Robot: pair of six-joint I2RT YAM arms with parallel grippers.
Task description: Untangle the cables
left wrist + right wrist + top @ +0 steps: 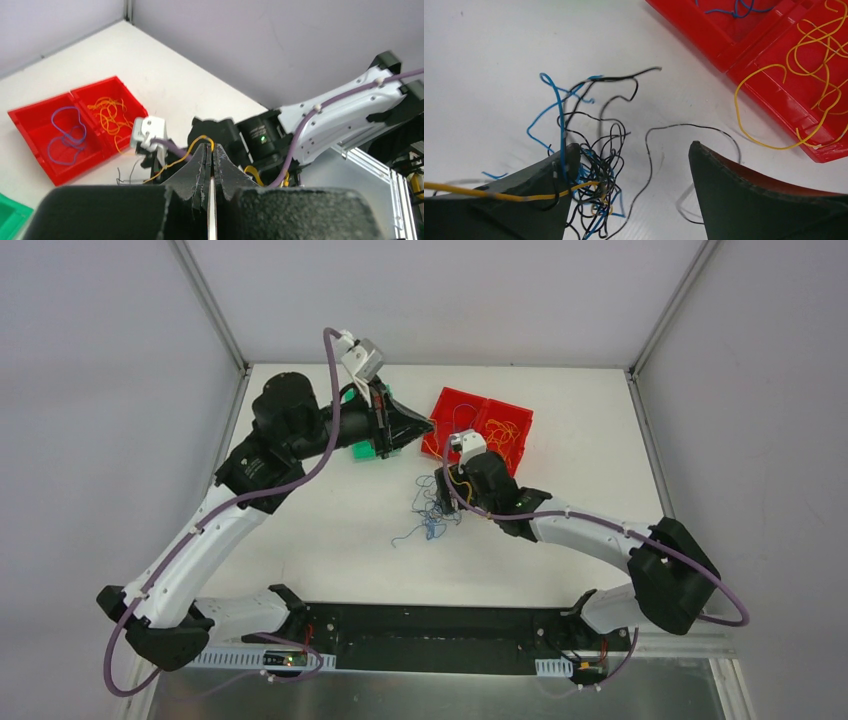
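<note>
Your right tool [633, 147] stands wide astride the cables [594, 170], open counter [330, 530] to its left, red tray [455, 410] close right. Your left tool [211, 147] pinches a yellow cable [175, 162].

Pretty plain setup: white table [330, 540] boxed in by matte light-grey wall panels [100, 390] on three sides, silver metal posts [212, 310] at the back corners, brushed metal sheet [420, 698] along the near edge. Lighting's soft and even.
</note>
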